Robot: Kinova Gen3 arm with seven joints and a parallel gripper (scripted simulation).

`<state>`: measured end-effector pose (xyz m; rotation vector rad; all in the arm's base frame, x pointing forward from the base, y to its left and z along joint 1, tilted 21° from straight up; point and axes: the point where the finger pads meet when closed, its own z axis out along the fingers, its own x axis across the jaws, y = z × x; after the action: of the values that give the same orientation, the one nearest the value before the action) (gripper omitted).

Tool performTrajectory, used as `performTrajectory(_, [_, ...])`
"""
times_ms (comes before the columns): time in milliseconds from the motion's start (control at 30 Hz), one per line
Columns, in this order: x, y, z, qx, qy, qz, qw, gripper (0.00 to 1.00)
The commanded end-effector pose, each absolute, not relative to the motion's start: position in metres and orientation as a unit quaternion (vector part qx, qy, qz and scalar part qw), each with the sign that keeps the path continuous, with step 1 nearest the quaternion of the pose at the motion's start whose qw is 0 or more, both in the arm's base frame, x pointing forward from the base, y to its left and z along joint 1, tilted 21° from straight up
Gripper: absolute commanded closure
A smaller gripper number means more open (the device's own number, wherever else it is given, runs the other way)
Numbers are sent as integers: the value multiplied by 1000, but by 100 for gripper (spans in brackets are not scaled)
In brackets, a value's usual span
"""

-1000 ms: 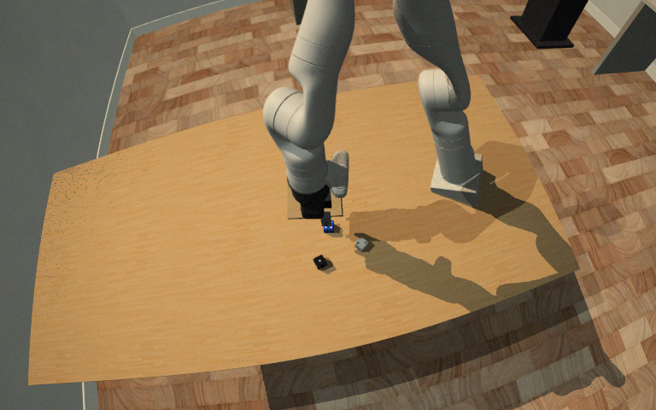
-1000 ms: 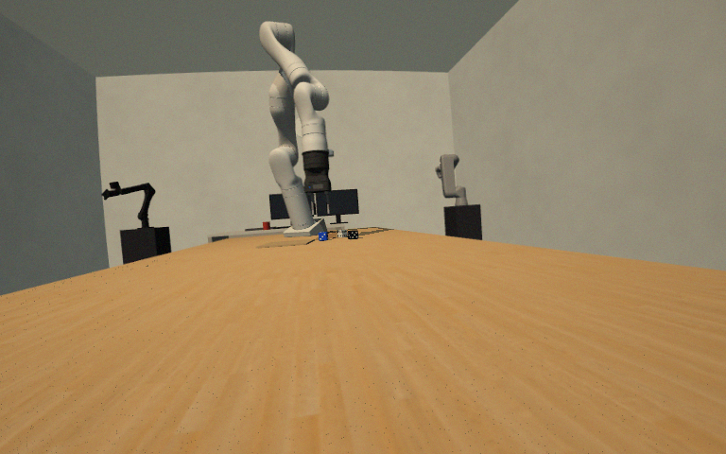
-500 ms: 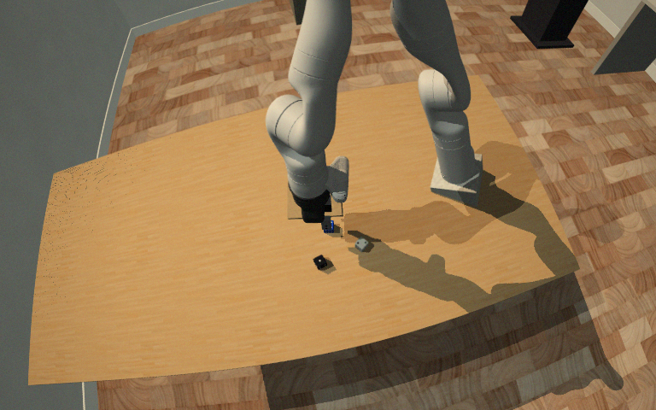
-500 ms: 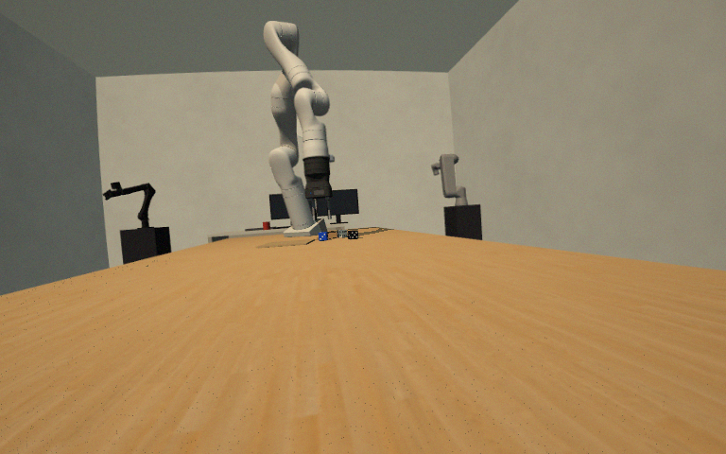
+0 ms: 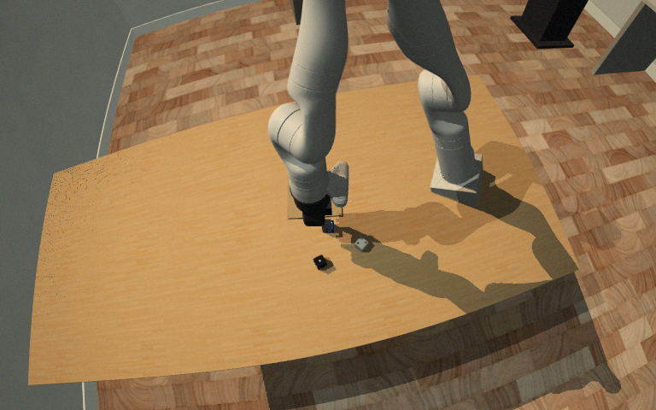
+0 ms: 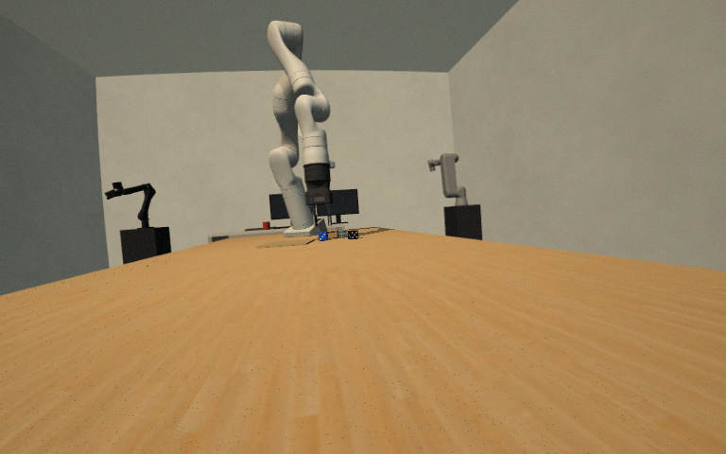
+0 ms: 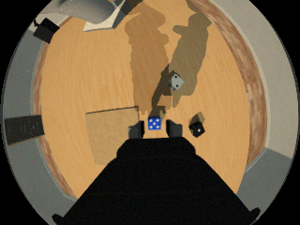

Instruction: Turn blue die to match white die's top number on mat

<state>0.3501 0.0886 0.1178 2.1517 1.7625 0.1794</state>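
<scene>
A blue die [image 6: 322, 235] [image 7: 154, 123], five pips up, sits on the table [image 5: 193, 289] [image 6: 342, 342] [image 7: 94, 70] just beside the mat [image 5: 295, 211] [image 6: 286, 242] [image 7: 110, 136], off it. The gripper [image 5: 331, 227] [image 6: 321, 220] [image 7: 155, 126] is above it, jaws open, one finger to either side. Near it are a white die [image 5: 361, 243] [image 6: 341, 234] [image 7: 176, 82], two pips up, and a black die [image 5: 319, 261] [image 6: 353, 234] [image 7: 197, 129], one pip up. Farther out stands the arm's base [image 5: 442, 189] [image 6: 294, 232] [image 7: 94, 25].

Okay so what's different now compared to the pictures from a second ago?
The black two-finger gripper has come down toward the small blue die. Nothing was visibly taken hold of or let go. The blue die, the white die, the black die and the flat tan mat stayed put.
</scene>
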Motion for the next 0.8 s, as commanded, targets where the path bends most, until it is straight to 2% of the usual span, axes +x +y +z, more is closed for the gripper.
performTrajectory(0, [350, 86, 112, 761, 622, 61, 175, 21])
performTrajectory(767, [352, 86, 108, 761, 622, 61, 175, 21])
